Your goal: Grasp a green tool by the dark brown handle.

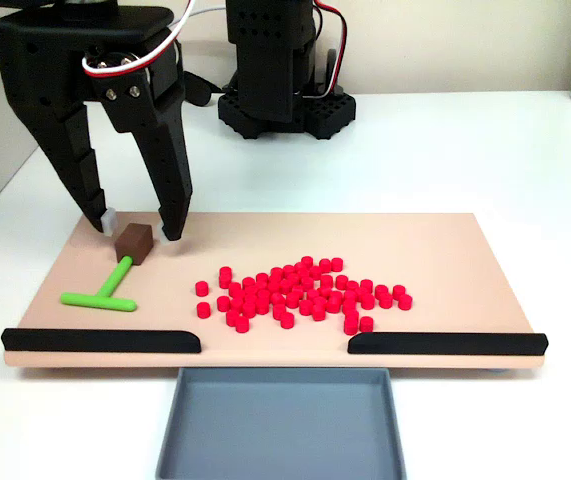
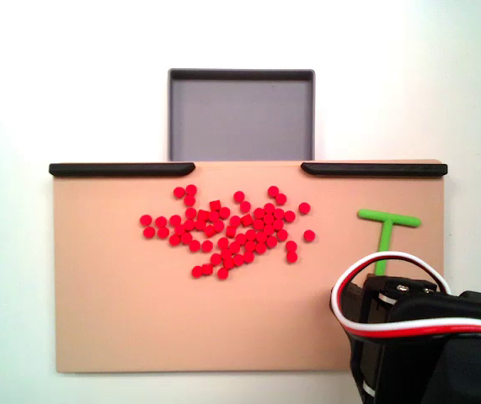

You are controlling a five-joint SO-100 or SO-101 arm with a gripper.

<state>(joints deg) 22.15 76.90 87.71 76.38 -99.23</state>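
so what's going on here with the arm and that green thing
A black two-finger gripper is lowered over the small dark brown cube handle of a bright green T-shaped tool lying on a tan board. Its fingers are open, one on each side of the cube, not yet closed on it. A heap of small red cylinders lies mid-board, and a grey tray sits beyond the board's edge between two black bars.

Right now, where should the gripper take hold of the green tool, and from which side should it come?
Grip the dark brown handle, the cube capping the stem of the green tool, coming straight down from above. The tool lies flat on the board, so only the cube stands proud, with flat faces for the fingers. The open gripper already straddles it, probably needing only to lower slightly and close.
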